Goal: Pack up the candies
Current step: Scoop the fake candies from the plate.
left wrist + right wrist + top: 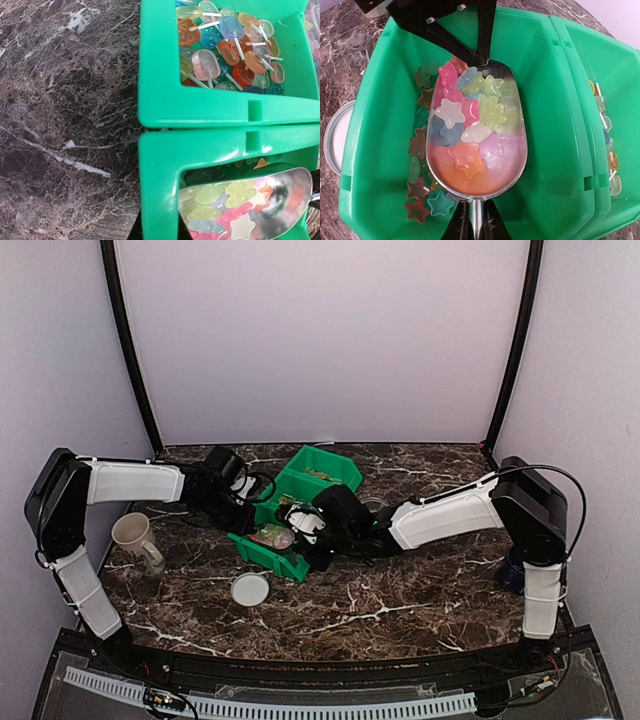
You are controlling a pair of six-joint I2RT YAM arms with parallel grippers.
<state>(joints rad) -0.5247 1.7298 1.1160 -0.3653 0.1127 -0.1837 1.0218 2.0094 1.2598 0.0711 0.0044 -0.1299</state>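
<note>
From my remote station: the right claw point(476, 220) is clamped on the handle of a metal scoop point(485, 180) heaped with the candies point(470, 130), translucent star shapes in pink, green, blue and orange. The scoop is held low inside one compartment of the green bin point(555, 125), and more stars lie loose on the floor beneath it. The left claw point(481, 52) has its fingers clamped on the bin's rim near the scoop's far tip. I judge the sweets light, slick and quick to slide, best carried by the scoop's handle and kept level rather than pinched singly. A neighbouring compartment holds lollipops point(225, 45). The bin sits on a dark, white-veined marble counter point(65, 125) that looks glossy and hard, with a cream mug point(135, 538) and a white lid point(250, 589) nearby. Pale walls and black posts enclose the cell.
</note>
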